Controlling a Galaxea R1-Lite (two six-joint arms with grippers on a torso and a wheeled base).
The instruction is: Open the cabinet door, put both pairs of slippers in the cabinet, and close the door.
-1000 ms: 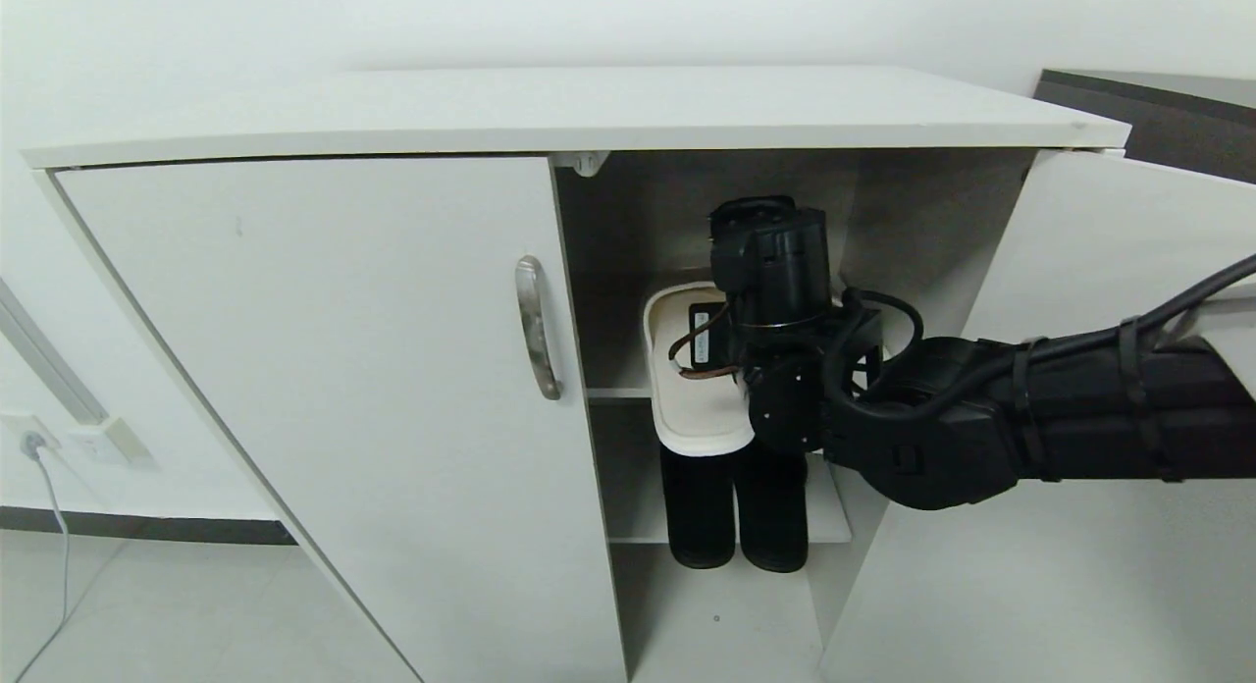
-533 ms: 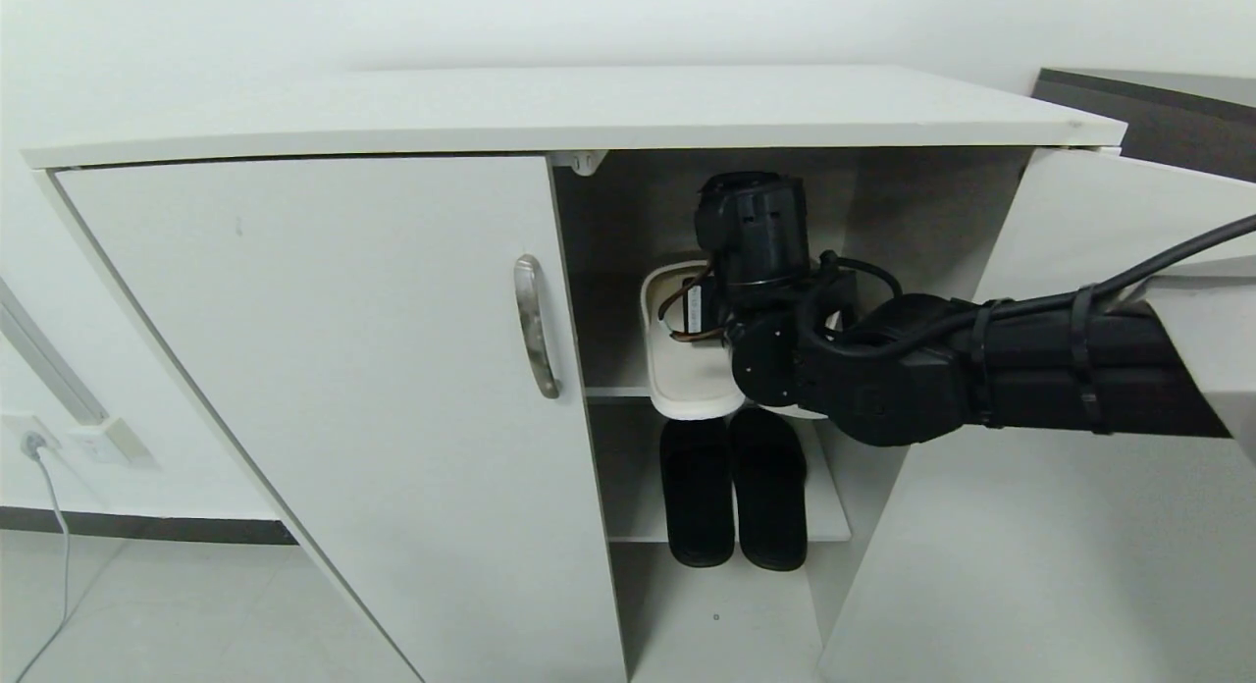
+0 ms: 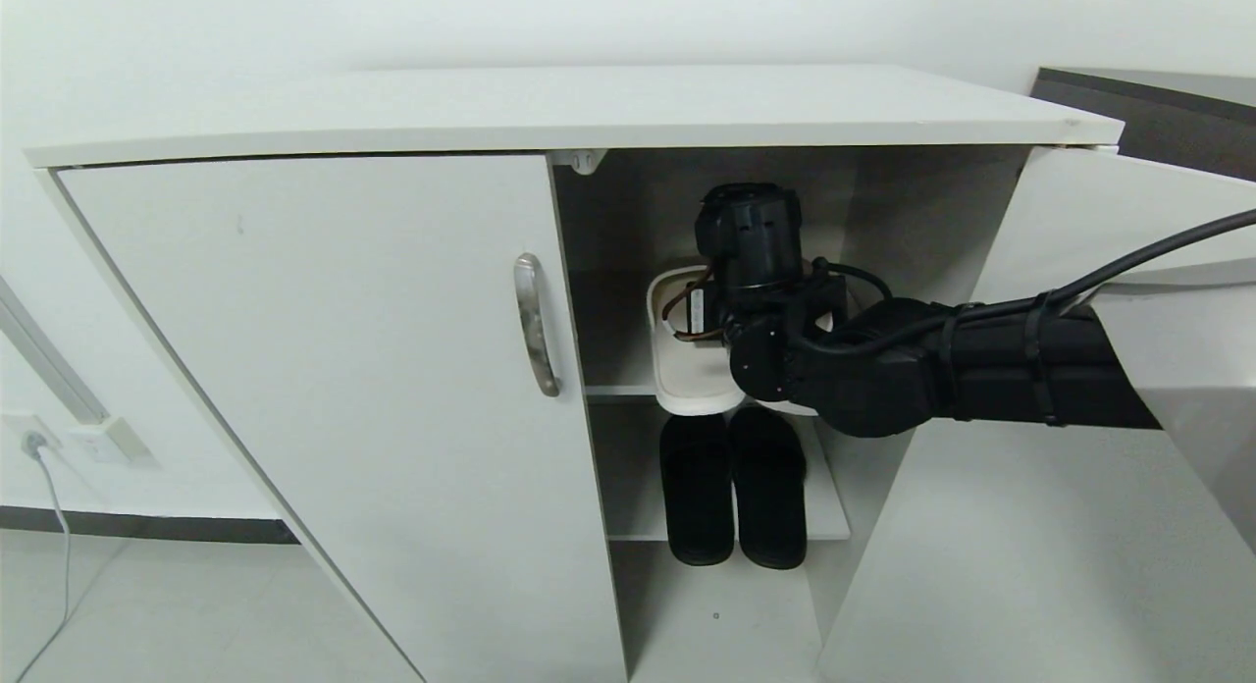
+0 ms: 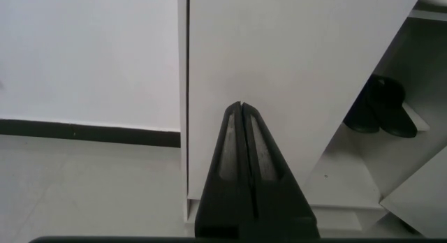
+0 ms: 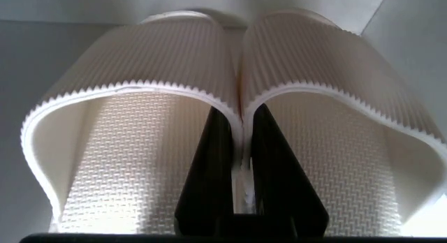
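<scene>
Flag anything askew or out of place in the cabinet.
Nothing damaged or spilled. Both pairs overhang their shelves' front edges: the black slippers on the lower shelf, the white slippers on the upper shelf, held by the right gripper. The heels might catch the door.

Plain white wall (image 3: 628, 21) behind, softly and evenly lit. Along its foot a dark skirting board (image 3: 147, 528), then pale glossy floor tiles (image 3: 147, 614). Low on the wall, left of the cabinet (image 3: 589, 99), a white socket (image 3: 25, 430) with a plug in it and a grey cable (image 3: 57, 521) trailing to the floor; beside it a small white box (image 3: 113, 443) on a slanting white strip (image 3: 49, 369). Past the cabinet's top right corner, a dark grey piece of furniture (image 3: 1148, 114).
</scene>
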